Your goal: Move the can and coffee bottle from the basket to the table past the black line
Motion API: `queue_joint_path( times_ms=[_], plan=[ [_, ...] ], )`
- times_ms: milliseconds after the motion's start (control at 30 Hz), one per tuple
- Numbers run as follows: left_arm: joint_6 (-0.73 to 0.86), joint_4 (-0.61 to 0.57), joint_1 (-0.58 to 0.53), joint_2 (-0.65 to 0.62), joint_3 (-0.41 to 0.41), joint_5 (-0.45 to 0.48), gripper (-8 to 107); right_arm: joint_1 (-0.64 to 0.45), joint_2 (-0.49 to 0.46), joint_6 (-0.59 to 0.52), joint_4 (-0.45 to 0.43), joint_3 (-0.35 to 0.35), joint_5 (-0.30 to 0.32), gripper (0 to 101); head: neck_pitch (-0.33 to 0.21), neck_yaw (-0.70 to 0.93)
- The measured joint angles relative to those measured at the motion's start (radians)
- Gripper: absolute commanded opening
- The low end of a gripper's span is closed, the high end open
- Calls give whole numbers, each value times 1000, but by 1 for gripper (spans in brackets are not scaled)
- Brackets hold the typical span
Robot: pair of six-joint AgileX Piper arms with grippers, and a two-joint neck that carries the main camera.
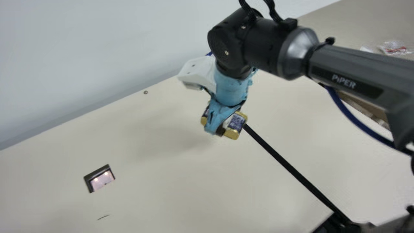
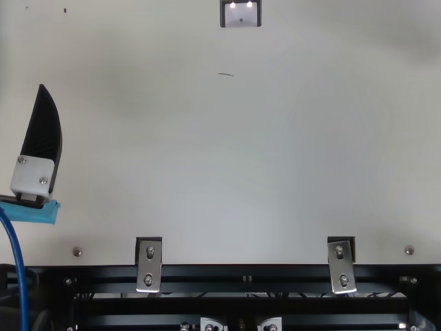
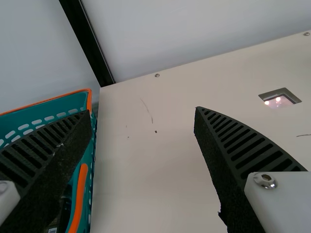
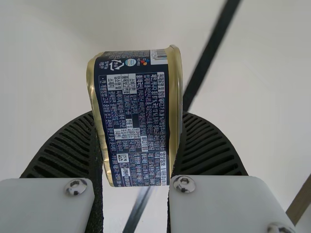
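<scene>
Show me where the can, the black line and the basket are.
Can (image 4: 135, 119): right wrist view, its printed side.
Black line (image 1: 292, 169): main view, its middle stretch.
Basket (image 3: 79, 198): left wrist view, its orange rim.

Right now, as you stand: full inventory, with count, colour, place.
can: 1, dark blue and gold, in right gripper
basket: 1, teal with orange, beside table's left edge
dark item in basket: unidentifiable, count unclear
table: 1, cream, below grippers
line: 1, black, across table
framed recess: 1, dark-rimmed, in tabletop
brackets: 2, silver, table's near edge
packet: 1, clear and red, main view's upper right
left gripper: 1, black, near basket
right gripper: 1, black, over table
</scene>
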Motion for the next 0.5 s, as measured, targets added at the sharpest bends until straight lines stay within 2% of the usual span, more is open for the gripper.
queue_joint_path(
  times_ms=[267, 500],
  plan=[
    [0, 0, 0, 0, 0, 0, 90, -248, -21, -50, 10, 53, -34, 0, 0, -26],
    [0, 0, 0, 0, 0, 0, 90, -415, -14, -72, -4, 85, -70, 0, 0, -26]
  ],
)
